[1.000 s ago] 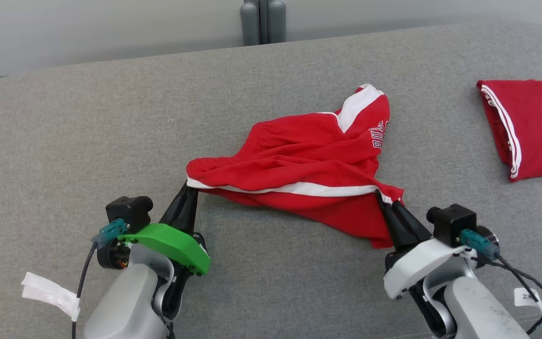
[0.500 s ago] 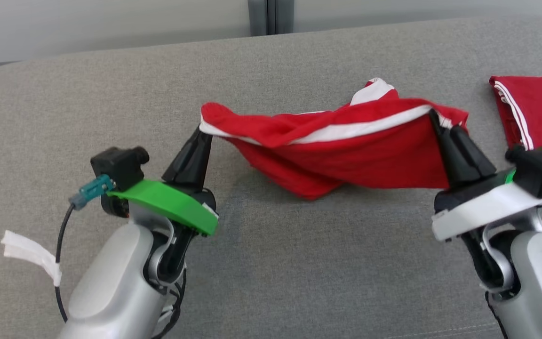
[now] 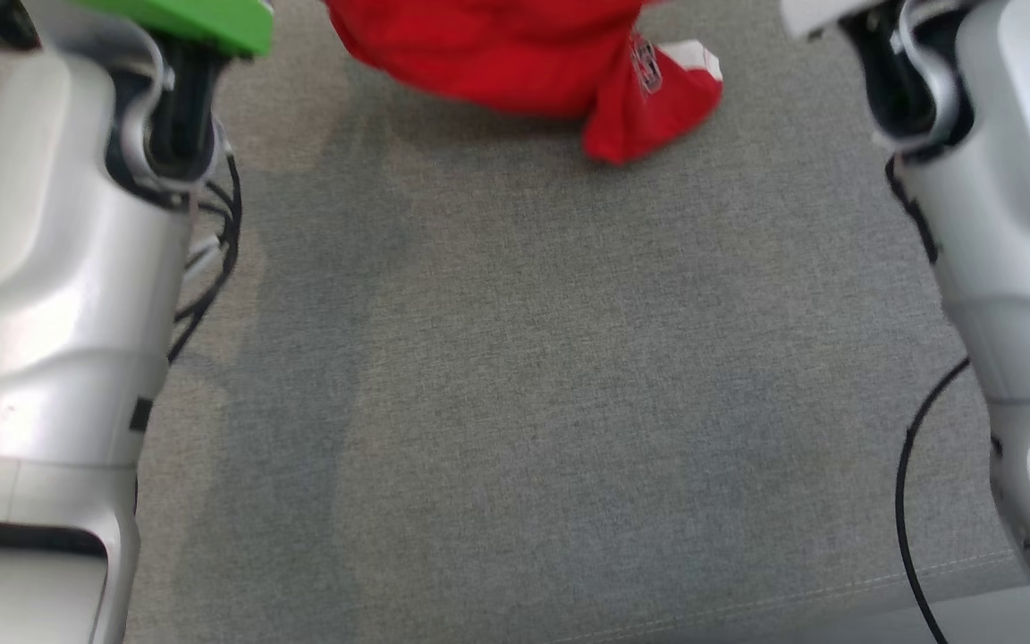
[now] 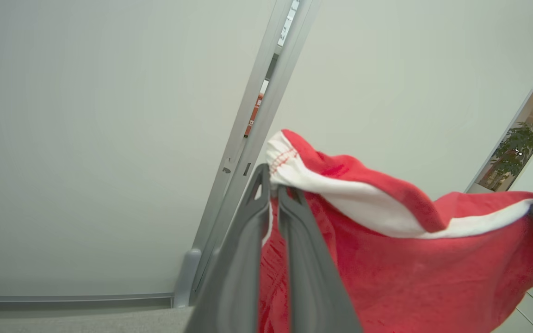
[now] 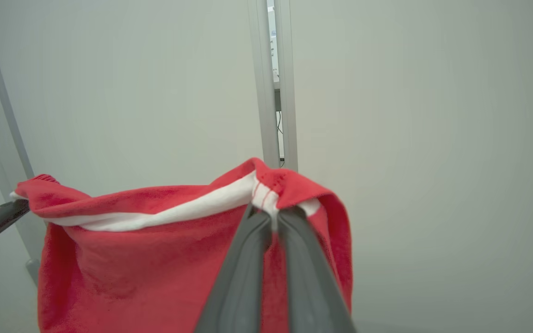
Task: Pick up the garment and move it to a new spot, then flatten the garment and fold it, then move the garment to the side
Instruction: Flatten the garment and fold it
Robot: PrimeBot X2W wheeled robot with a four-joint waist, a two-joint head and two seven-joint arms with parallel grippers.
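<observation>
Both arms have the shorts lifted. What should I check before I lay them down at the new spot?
1. Grip of left gripper on shorts: ok, shut on the white band.
2. Grip of right gripper on shorts: ok, shut on the band.
3. Lowest tip of shorts off cushion: cannot tell.
4. Shorts hanging flat: not ok, lower leg bunched.
5. Right arm's cable away from shorts: ok.

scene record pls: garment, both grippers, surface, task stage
garment: red shorts with white trim, hanging spread between the two grippers
left gripper: shut on one end of the white-trimmed edge
right gripper: shut on the other end of that edge
surface: grey fabric cushion below; cannot tell whether the shorts' lower tip touches it
stage: picked up, not yet laid flat
</observation>
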